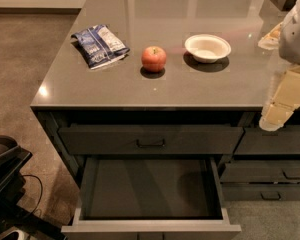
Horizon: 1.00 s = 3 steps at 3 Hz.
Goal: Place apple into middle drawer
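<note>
The red apple [154, 58] with yellowish patches stands upright on the grey countertop [190, 91], between a blue bag and a white bowl. The middle drawer [150, 189] is pulled out below the counter's front edge, and its dark floor is bare. My gripper [277, 113] hangs at the right edge of the view, cream-coloured, in front of the counter's front edge. It is to the right of the apple and well apart from it, and holds nothing that I can see.
A blue snack bag [100, 45] lies left of the apple and a white bowl [207, 48] stands to its right. The shut top drawer [150, 141] with a black handle sits above the open one. Narrower drawers [285, 173] are at the right. A black object [4, 166] stands on the floor at the left.
</note>
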### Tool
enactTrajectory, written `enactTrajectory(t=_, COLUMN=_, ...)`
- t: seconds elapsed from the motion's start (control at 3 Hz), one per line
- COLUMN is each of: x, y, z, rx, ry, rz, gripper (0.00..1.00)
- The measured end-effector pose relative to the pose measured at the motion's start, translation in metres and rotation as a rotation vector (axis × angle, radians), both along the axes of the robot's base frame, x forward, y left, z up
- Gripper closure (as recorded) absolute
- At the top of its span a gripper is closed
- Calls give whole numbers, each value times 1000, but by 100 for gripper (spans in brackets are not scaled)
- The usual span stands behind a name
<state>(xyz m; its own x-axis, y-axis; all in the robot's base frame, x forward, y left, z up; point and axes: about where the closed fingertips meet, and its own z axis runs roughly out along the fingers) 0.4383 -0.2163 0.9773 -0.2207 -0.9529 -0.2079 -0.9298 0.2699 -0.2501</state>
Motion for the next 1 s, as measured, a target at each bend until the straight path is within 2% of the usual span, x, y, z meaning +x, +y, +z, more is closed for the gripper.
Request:
enactTrajectory(t=0.33, x=0, y=0, z=0, rx=0, ry=0, rz=0, gripper=0)
enactTrajectory(t=0.67, x=6, y=3, z=-1, rx=24, ry=-23, rz=11, gripper=0)
enactTrajectory(t=1.0, x=42, y=26, z=-14, rx=149, ry=-66, rz=68, gripper=0)
